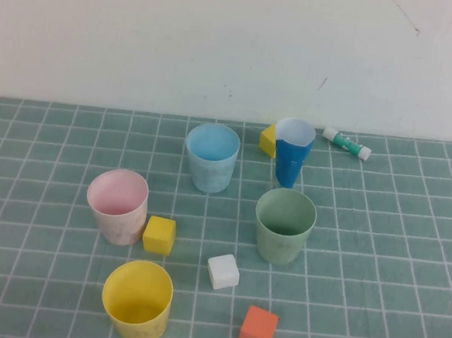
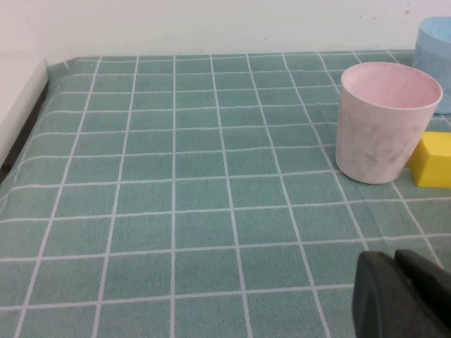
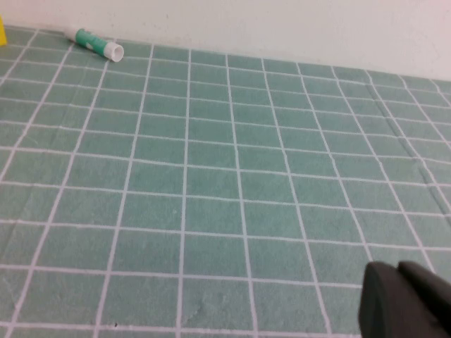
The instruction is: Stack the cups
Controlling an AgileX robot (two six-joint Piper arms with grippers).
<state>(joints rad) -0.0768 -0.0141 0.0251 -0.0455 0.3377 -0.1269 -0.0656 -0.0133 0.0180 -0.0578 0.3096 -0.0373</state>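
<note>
Pink cup (image 2: 387,123) standing apart from closed, empty left gripper (image 2: 402,296), right gripper (image 3: 407,301) closed, empty

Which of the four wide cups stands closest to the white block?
The green cup, just right of the white block; the pink, yellow and light blue cups stand farther off.

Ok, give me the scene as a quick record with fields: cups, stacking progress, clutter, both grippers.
pink cup: upright, yellow block beside it
yellow cup: upright, nearest the robot
blue cup: upright, far side
green cup: upright, apart from the rest
stacked: none yet
clutter: dark blue cup, white block, orange block, glue stick
left gripper: shut, empty, over the cloth short of the pink cup
right gripper: shut, empty, over bare cloth
</note>
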